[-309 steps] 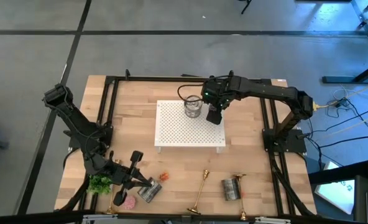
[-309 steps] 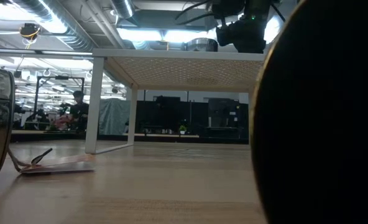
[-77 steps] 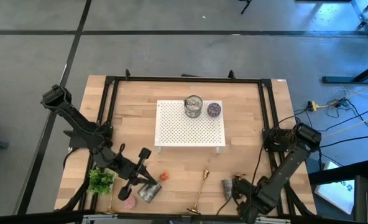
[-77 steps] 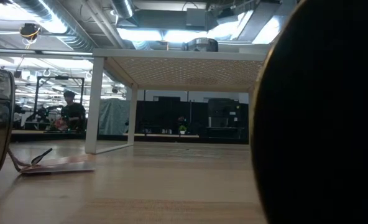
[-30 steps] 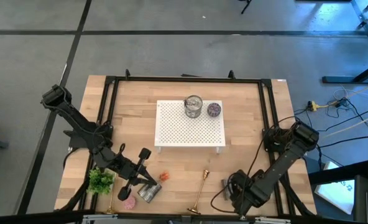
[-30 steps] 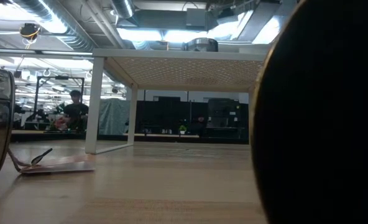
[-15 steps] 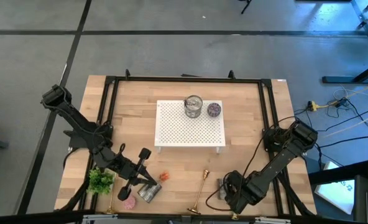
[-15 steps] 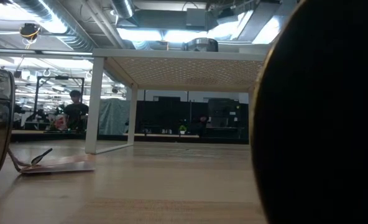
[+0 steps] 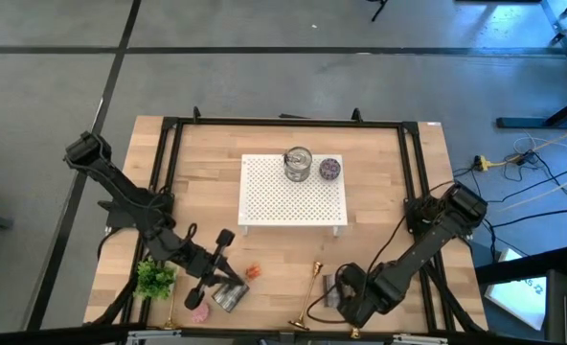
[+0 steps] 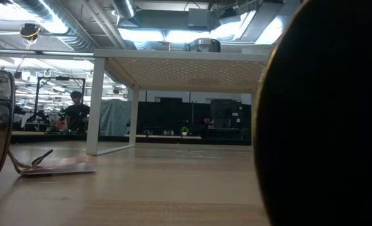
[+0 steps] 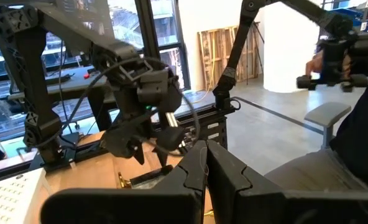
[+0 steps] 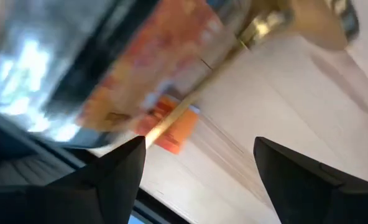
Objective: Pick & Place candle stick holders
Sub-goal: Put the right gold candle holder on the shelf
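One gold candle stick holder [image 9: 312, 284] lies on its side near the table's near edge, its small cup pointing toward the far edge. In the right wrist view another holder's thin stem [image 12: 190, 102] runs slantwise beside a tin. My right gripper [image 9: 337, 292] hangs just to the right of the first holder, pointing down and open, touching nothing. A third candle stick holder [image 9: 171, 309] lies at the near left by the green plant. My left gripper [image 9: 222, 239] is shut and empty, held level above the table's near left.
A white perforated shelf [image 9: 293, 196] stands mid-table with a glass jar [image 9: 298, 165] and a purple candle [image 9: 329, 168] on it. A silver tin [image 9: 231, 297], a pink candle [image 9: 199, 312], a green plant [image 9: 154, 280] and an orange scrap [image 9: 253, 272] lie near left. A person [image 10: 73, 113] is far behind.
My right gripper has moved from over the shelf toward the near edge, coming up beside the lying candle stick holder, and has stayed open. My left arm has kept still.
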